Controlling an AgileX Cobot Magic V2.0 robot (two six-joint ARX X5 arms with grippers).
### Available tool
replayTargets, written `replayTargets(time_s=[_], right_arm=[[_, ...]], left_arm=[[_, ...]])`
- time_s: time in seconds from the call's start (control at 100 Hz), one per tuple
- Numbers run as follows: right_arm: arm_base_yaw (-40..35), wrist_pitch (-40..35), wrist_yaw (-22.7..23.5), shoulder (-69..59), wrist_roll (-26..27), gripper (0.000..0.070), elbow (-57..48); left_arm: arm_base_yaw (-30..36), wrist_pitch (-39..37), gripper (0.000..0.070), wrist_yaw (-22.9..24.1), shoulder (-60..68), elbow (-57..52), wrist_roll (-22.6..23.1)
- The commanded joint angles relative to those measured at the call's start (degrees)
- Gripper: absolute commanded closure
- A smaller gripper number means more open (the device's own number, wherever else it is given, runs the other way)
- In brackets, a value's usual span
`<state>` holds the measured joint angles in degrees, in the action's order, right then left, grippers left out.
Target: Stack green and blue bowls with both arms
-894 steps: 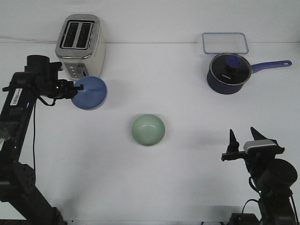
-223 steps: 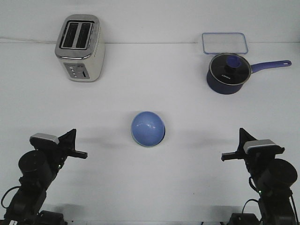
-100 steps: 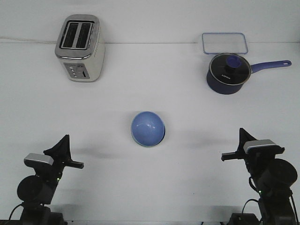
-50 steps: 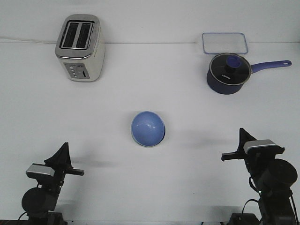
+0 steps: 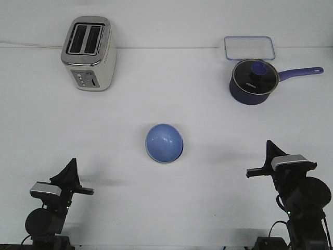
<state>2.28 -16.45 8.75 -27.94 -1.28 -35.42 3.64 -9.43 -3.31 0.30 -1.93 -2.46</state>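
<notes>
Blue bowl (image 5: 164, 142) nested in the green bowl (image 5: 156, 158) at table (image 5: 208, 104) centre. Toaster (image 5: 88, 52) far left; saucepan (image 5: 255, 80) far right, container (image 5: 250, 48) behind it. Left tool (image 5: 70, 174) near left, right tool (image 5: 270, 156) near right, both apart from the stack.

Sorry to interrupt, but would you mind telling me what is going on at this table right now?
Nothing is being handled at this moment. The blue bowl sits nested in the green bowl, of which only a thin rim shows, mid-table. The left gripper and right gripper are both empty at the near corners, well clear of the stack. The stacking looks done.
</notes>
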Motion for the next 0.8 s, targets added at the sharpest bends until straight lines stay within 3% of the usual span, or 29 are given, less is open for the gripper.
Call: replayTargets(time_s=[0.0, 0.79], right_arm=[[-0.07, 0.63, -0.2, -0.22, -0.26, 0.07, -0.55], [-0.07, 0.63, -0.2, -0.22, -0.24, 0.07, -0.55]], left_arm=[[0.0, -0.76, 0.069, -0.09, -0.13, 1.14, 0.09], [0.02, -1.01, 0.069, -0.09, -0.13, 1.14, -1.22]])
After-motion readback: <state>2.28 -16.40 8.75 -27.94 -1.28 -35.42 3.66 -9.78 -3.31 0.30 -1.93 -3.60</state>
